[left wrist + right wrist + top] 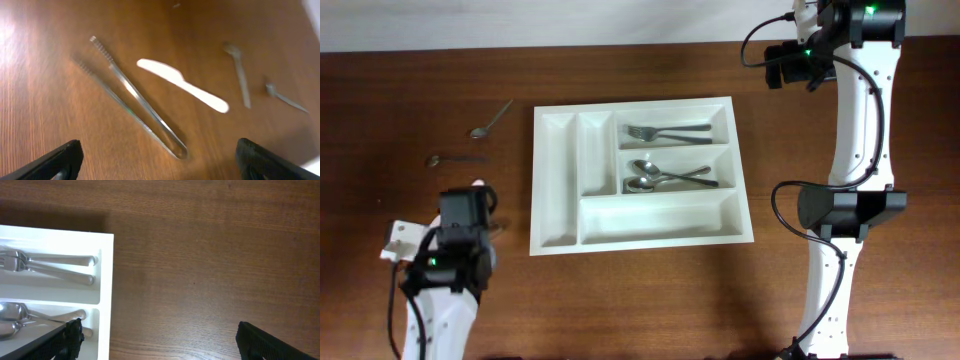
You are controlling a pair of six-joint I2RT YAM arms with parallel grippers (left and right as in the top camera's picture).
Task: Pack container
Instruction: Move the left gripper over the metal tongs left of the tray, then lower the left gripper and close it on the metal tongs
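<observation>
**Both grippers open; tray part-filled**

The left gripper (160,167) gapes wide and empty. Tongs (135,107) lie just ahead between its fingers, with a white knife (182,85) and two loose spoons (241,75) beyond. The right gripper (160,345), equally wide and empty, hovers over the table (210,255). The tray (105,280) sits under one of its fingers, holding forks (50,265) and more spoons (665,176).

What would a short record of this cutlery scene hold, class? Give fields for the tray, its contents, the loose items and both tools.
tray: white, five compartments, on wooden table
top right compartment, overhead view: forks
middle right compartment: spoons
other three compartments: empty
on table: loose spoons (two), tongs, white knife
left tool: open, above tongs, holding nothing
right tool: open, beside tray's edge, holding nothing
</observation>
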